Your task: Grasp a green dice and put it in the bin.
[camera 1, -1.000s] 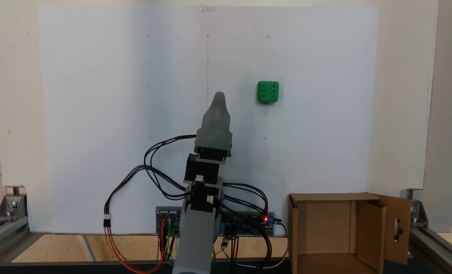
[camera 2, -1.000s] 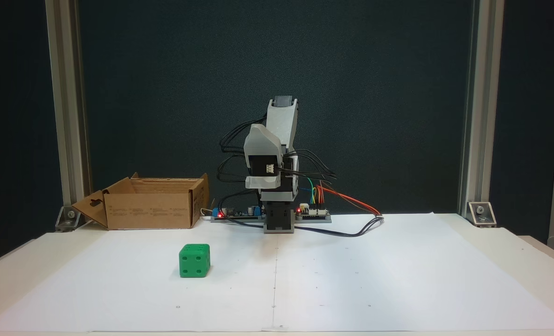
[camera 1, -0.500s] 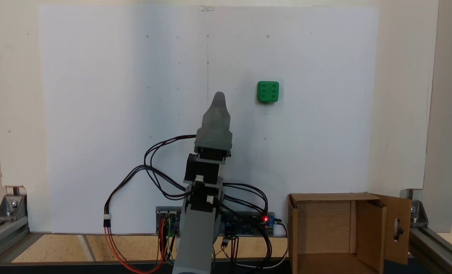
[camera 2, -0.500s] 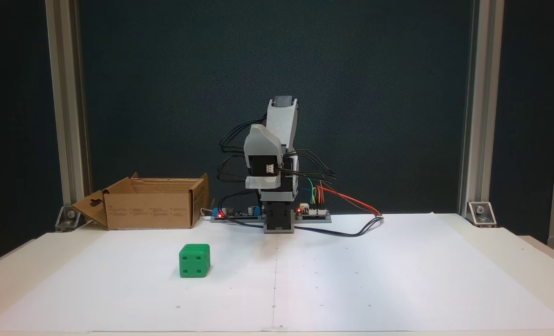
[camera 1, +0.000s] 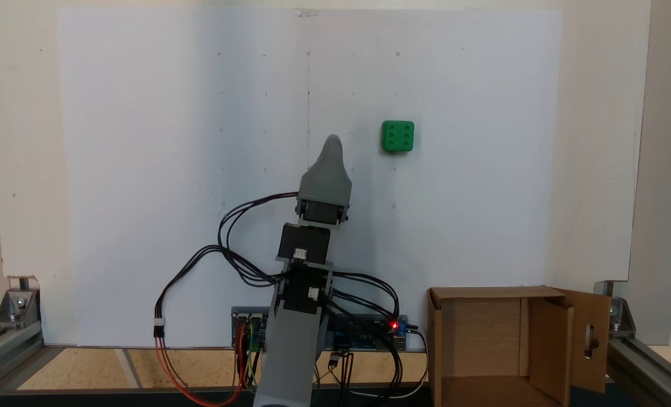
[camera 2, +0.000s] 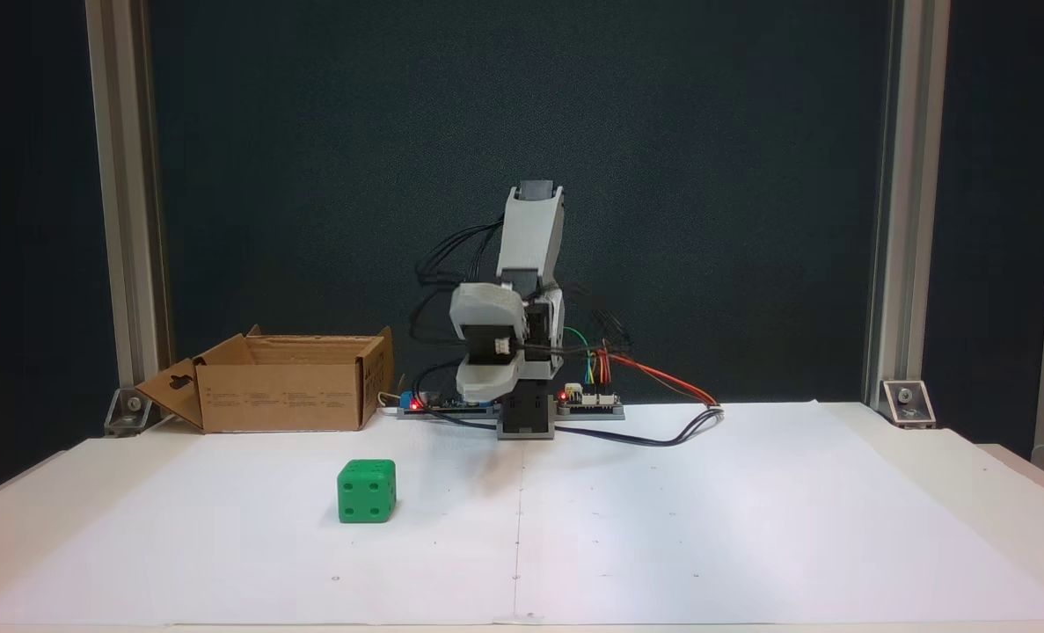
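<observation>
The green dice [camera 1: 397,136] rests on the white paper, six pips up; in the other fixed view the dice [camera 2: 367,491] sits left of centre, well in front of the arm. My grey gripper [camera 1: 333,141] points out over the paper, stopping short of the dice to the left and a little below in that view. Seen head-on, the gripper [camera 2: 485,387] hangs above the paper near the arm's base. A single tip shows, so its state is unclear. The bin [camera 1: 479,328], a brown cardboard box with a slotted flap, stands beside the base; it shows again as the bin [camera 2: 280,400] at the back left.
Circuit boards [camera 1: 369,330] with a red light and loops of cable [camera 1: 228,265] lie around the arm's base. Aluminium frame posts [camera 2: 121,220] stand at the table's corners. The white paper sheet [camera 2: 706,527] covers most of the table.
The arm has turned slightly toward the dice and tilted its gripper forward and down. The dice and the bin have not moved.
</observation>
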Controlling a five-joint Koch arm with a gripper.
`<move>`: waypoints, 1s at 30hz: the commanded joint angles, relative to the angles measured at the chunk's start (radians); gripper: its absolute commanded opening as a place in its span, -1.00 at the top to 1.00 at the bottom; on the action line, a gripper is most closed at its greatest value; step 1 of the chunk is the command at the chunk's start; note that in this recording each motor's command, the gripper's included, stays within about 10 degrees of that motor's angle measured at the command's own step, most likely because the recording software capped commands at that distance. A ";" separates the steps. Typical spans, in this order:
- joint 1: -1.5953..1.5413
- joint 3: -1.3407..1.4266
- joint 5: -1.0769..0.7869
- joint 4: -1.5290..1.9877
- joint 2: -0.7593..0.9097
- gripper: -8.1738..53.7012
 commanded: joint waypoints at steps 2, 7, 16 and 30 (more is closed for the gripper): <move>0.009 -0.225 0.008 0.231 0.106 -0.66; 0.025 -0.362 0.066 0.553 0.109 -0.67; 0.077 -0.615 0.081 1.156 0.107 -0.67; 0.423 -1.026 -0.302 2.052 -0.123 -0.81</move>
